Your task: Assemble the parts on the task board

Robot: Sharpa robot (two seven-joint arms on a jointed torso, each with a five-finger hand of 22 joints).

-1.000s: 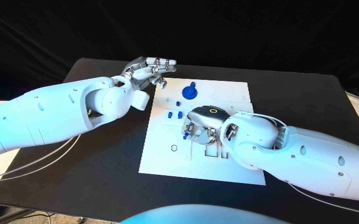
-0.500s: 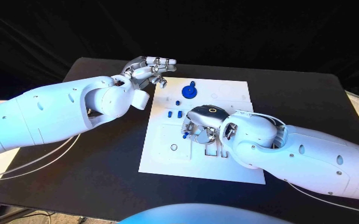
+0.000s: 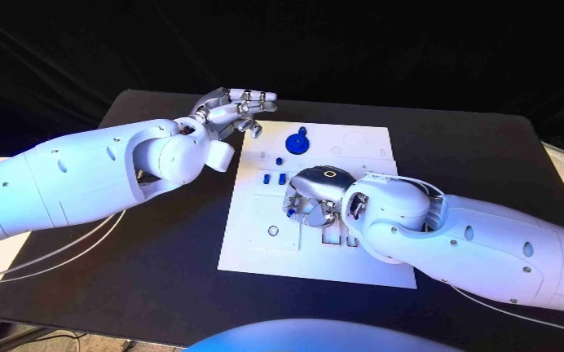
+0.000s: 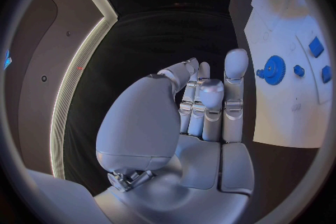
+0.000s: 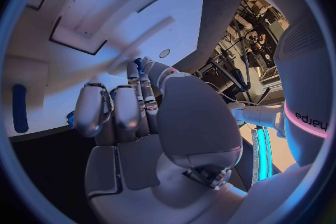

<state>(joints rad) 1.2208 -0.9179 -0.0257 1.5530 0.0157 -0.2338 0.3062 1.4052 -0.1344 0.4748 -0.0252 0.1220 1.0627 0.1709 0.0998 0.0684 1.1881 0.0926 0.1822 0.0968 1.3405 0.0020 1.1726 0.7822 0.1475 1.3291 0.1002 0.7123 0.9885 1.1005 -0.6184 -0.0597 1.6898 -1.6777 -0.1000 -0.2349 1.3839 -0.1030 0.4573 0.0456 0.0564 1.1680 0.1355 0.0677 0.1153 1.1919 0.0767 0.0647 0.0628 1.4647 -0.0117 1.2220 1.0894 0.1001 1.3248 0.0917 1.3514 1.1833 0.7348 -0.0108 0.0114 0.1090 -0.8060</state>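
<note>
right hand [image 3: 311, 203] is down over the middle of the white task board [image 3: 364, 266], fingers curled under the palm; the right wrist view shows a small blue part [image 5: 139, 65] up at the fingertips, so it looks pinched, though the grip itself is hard to make out. left hand [image 3: 235, 109] hangs in the upper left of the frame, just off the board's far left corner, fingers loosely extended, holding nothing, part open. the blue gear [image 3: 298, 143] sits near the top of the board, with small blue pieces [image 3: 275, 178] in a cluster below it, left of the right hand. board lies flat in the centre of the black surface [image 3: 153, 270].
</note>
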